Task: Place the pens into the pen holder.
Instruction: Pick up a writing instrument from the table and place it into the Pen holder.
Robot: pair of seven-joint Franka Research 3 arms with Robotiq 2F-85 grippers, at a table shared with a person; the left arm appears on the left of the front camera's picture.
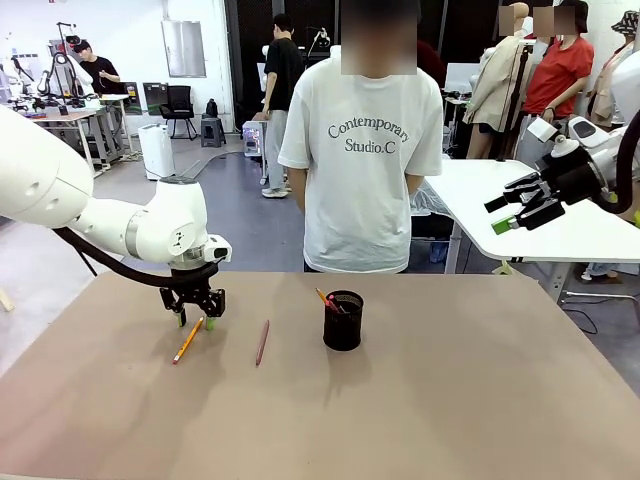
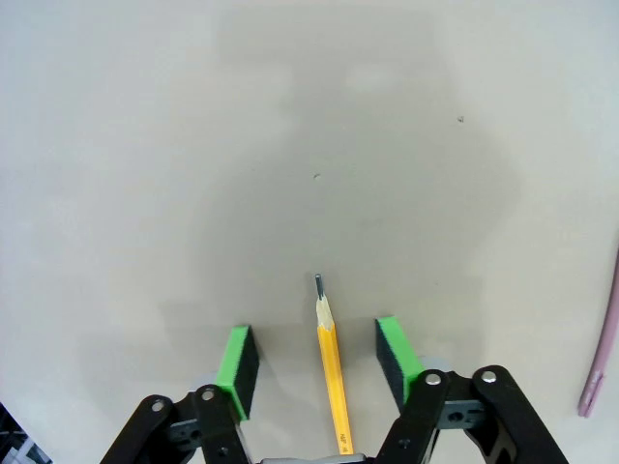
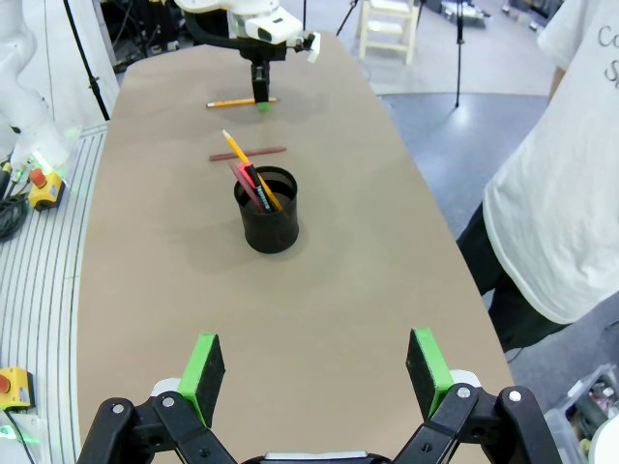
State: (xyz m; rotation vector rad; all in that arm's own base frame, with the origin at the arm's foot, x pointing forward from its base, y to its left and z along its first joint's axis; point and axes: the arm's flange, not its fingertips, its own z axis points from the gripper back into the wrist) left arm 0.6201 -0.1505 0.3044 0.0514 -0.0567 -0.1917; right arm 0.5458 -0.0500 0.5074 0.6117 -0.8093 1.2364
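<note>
Now, left gripper straddles orange-yellow pencil, pads apart, probably not yet touching. Pencil flat on table, 9 o'clock from pen holder (light, stiff, slick): pinch mid-shaft. Right gripper spread wide, empty.

A robotics lab. In the front view, a bench loaded with gear stands at ten o'clock, an office chair at eleven and a white table at three. The right wrist view shows a yellow emergency-stop box at nine and a tripod at twelve.
</note>
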